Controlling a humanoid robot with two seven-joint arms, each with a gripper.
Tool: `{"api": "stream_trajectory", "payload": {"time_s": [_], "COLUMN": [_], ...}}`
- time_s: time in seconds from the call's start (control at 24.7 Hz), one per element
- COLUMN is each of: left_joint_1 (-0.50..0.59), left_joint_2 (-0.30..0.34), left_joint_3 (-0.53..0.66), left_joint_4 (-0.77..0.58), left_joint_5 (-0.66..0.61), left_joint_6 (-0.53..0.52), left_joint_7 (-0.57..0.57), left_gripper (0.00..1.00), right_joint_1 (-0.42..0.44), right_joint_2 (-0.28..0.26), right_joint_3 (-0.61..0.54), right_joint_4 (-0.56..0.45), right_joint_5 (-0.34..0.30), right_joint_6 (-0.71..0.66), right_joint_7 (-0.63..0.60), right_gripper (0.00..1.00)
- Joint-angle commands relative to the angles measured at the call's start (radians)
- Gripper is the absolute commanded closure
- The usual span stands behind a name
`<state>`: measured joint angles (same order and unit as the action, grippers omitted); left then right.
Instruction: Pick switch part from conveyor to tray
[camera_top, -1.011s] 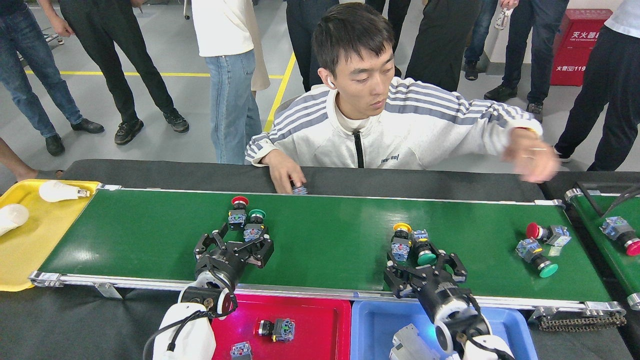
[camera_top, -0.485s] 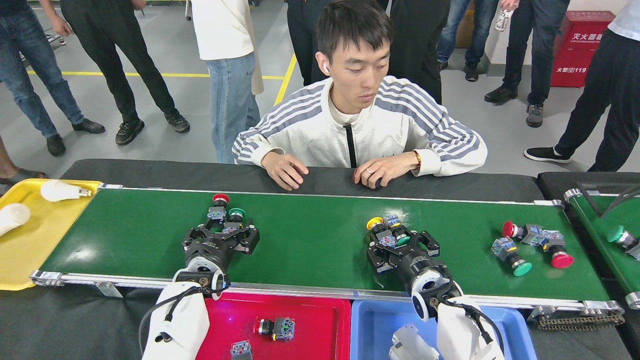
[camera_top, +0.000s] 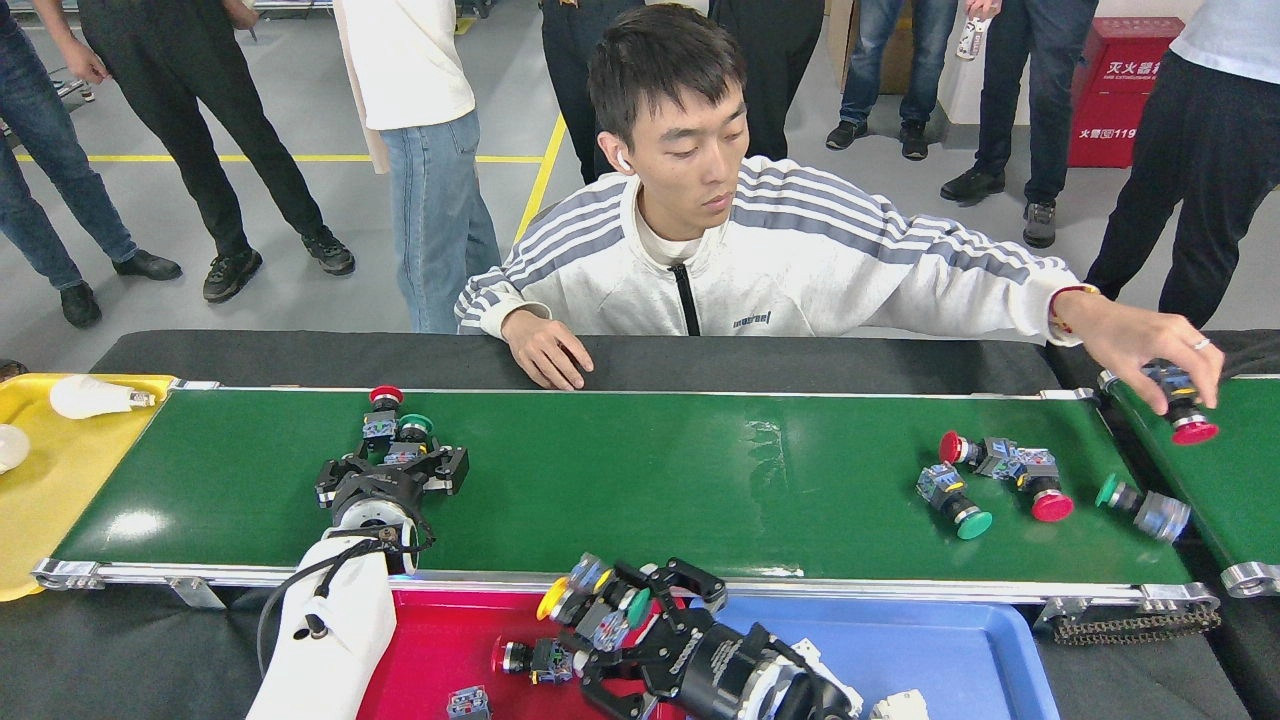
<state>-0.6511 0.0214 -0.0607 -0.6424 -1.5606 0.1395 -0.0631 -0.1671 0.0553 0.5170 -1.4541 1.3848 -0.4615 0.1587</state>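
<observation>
The right gripper (camera_top: 600, 612) is clenched on a yellow-and-green pair of push-button switches (camera_top: 592, 604) above the red tray (camera_top: 450, 650). The left gripper (camera_top: 393, 462) sits spread around a red-and-green switch pair (camera_top: 393, 428) on the conveyor (camera_top: 640, 480). These look like light, rigid plastic parts with smooth round caps, so the squarer contact blocks probably give the surer hold.
</observation>
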Motion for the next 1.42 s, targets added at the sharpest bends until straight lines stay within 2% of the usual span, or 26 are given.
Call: {"api": "stream_trajectory", "payload": {"time_s": [0.0, 0.08, 0.16, 0.28, 0.36, 0.4, 0.44, 0.49, 0.53, 0.61, 0.77, 0.85, 0.93, 1.05, 1.17, 1.37], "left_joint_1": [-0.005, 0.033, 0.079, 0.251, 0.375, 0.456, 0.535, 0.613, 0.672, 0.719, 0.723, 0.725, 0.731, 0.726, 0.725, 0.722], "left_joint_2": [0.006, 0.006, 0.008, 0.018, 0.06, 0.083, 0.097, 0.103, 0.103, 0.094, 0.094, 0.088, 0.078, 0.075, 0.083, 0.083], "left_joint_3": [0.004, 0.001, -0.004, -0.004, -0.002, 0.002, 0.004, 0.005, 0.005, 0.005, 0.004, 0.015, 0.055, 0.136, 0.225, 0.234], "left_joint_4": [-0.013, -0.026, -0.103, -0.373, -0.576, -0.701, -0.801, -0.899, -0.967, -1.014, -1.019, -1.014, -1.01, -0.985, -0.936, -0.893], "left_joint_5": [0.005, 0.027, 0.042, 0.039, 0.04, 0.045, 0.045, 0.047, 0.047, 0.047, 0.048, 0.048, 0.05, 0.057, 0.094, 0.094], "left_joint_6": [-0.009, -0.026, -0.109, -0.357, -0.526, -0.627, -0.709, -0.779, -0.808, -0.798, -0.79, -0.75, -0.615, -0.426, -0.419, -0.419], "left_joint_7": [0.048, 0.066, 0.086, 0.082, 0.075, 0.074, 0.071, 0.066, 0.059, 0.051, 0.051, 0.051, 0.051, 0.052, 0.052, 0.052], "left_gripper": [0.65, 0.76, 0.8, 0.81, 0.81, 0.8, 0.76, 0.64, 0.47, 0.0, 0.0, 0.0, 0.0, 0.0, 0.0, 0.0], "right_joint_1": [-0.011, 0.003, 0.077, 0.256, 0.347, 0.383, 0.4, 0.411, 0.423, 0.445, 0.416, 0.391, 0.343, 0.261, 0.182, 0.041], "right_joint_2": [0.004, -0.018, -0.038, -0.011, 0.014, 0.043, 0.061, 0.061, 0.054, 0.032, 0.021, 0.012, -0.002, 0.008, 0.011, -0.005], "right_joint_3": [-0.003, -0.046, -0.196, -0.483, -0.626, -0.7, -0.75, -0.773, -0.776, -0.775, -0.761, -0.719, -0.66, -0.62, -0.537, -0.384], "right_joint_4": [-0.029, -0.084, -0.132, -0.262, -0.305, -0.313, -0.313, -0.313, -0.313, -0.313, -0.312, -0.302, -0.276, -0.238, -0.177, -0.032], "right_joint_5": [-0.004, -0.012, -0.024, -0.058, -0.069, -0.069, -0.069, -0.067, -0.064, -0.062, -0.055, -0.033, -0.003, 0.008, 0.019, 0.023], "right_joint_6": [-0.006, -0.003, 0.003, 0.02, 0.024, 0.05, 0.087, 0.144, 0.202, 0.256, 0.261, 0.261, 0.273, 0.273, 0.307, 0.498], "right_joint_7": [-0.002, -0.002, -0.005, -0.01, -0.028, -0.062, -0.091, -0.11, -0.113, -0.114, -0.107, -0.103, -0.085, -0.01, 0.048, 0.084], "right_gripper": [0.0, 0.0, 0.0, 0.0, 0.02, 0.02, 0.02, 0.02, 0.02, 0.02, 0.01, 0.01, 0.01, 0.01, 0.01, 0.02]}}
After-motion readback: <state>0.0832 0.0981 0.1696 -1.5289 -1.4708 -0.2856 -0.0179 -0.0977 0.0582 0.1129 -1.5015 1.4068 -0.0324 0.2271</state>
